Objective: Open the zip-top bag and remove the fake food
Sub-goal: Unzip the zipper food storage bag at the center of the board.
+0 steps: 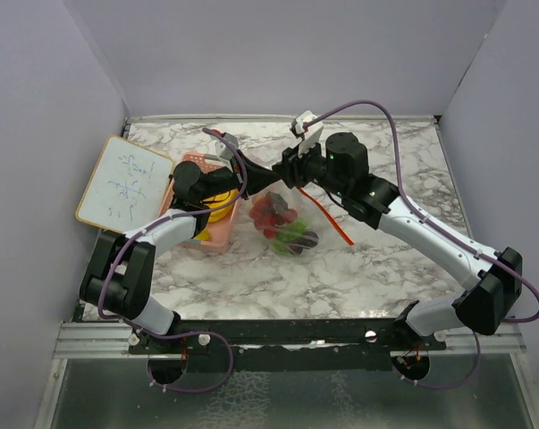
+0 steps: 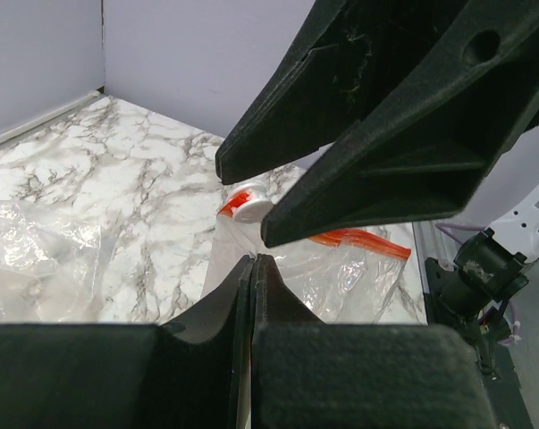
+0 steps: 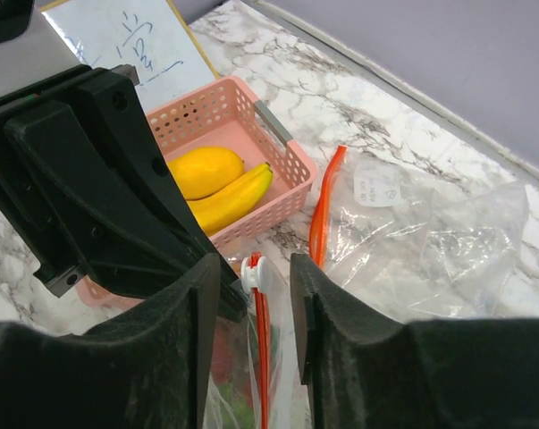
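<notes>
Left gripper (image 2: 252,268) clamps the bag's (image 1: 296,207) limp, slippery rim. Right gripper's (image 3: 249,295) jaws stand apart astride the slider (image 3: 252,271), the one stiff handle. Light fake food (image 1: 282,228) sags inside, mid-table (image 1: 385,268).

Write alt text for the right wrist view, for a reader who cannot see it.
The right gripper stands open around the white slider of a clear zip-top plastic bag, whose top the shut left gripper pinches. Behind, a pink slotted plastic basket holds a glossy yellow toy banana and lemon.
</notes>
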{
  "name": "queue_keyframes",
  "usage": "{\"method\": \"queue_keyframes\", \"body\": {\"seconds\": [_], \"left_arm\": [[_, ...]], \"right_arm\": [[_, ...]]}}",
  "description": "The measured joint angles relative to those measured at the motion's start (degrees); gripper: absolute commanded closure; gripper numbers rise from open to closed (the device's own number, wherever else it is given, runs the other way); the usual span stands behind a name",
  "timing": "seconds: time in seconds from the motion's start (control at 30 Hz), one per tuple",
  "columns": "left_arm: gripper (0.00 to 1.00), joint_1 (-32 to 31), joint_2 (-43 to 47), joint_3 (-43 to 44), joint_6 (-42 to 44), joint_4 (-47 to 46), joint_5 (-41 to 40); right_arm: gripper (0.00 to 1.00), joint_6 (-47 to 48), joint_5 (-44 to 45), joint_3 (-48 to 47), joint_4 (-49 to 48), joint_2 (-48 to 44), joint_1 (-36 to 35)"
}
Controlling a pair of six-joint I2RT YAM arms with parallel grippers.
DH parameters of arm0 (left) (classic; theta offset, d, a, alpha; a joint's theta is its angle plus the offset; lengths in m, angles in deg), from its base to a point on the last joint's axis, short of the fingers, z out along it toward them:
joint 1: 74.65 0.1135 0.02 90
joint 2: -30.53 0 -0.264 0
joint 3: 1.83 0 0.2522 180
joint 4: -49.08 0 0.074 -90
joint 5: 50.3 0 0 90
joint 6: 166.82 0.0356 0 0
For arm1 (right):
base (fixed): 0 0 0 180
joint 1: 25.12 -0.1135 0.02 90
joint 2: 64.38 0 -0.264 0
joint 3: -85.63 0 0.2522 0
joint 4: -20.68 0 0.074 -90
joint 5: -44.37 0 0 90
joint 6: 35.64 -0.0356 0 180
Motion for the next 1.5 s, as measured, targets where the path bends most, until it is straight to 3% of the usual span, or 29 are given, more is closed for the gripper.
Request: {"method": "queue_keyframes", "body": {"seconds": [0.13, 0.53, 1.5], "left_arm": [[1.0, 0.0, 0.0, 0.0, 0.0, 0.0, 0.0], [1.0, 0.0, 0.0, 0.0, 0.0, 0.7, 0.0], [1.0, -0.4, 3.5, 0.2, 2.2, 6.8, -5.1]], "right_arm": [[0.6, 0.0, 0.0, 0.4, 0.0, 0.0, 0.0], [0.98, -0.2, 0.3, 1.7, 0.0, -0.4, 0.0], [0.98, -1.1, 1.1, 7.1, -2.8, -3.8, 0.0]]}}
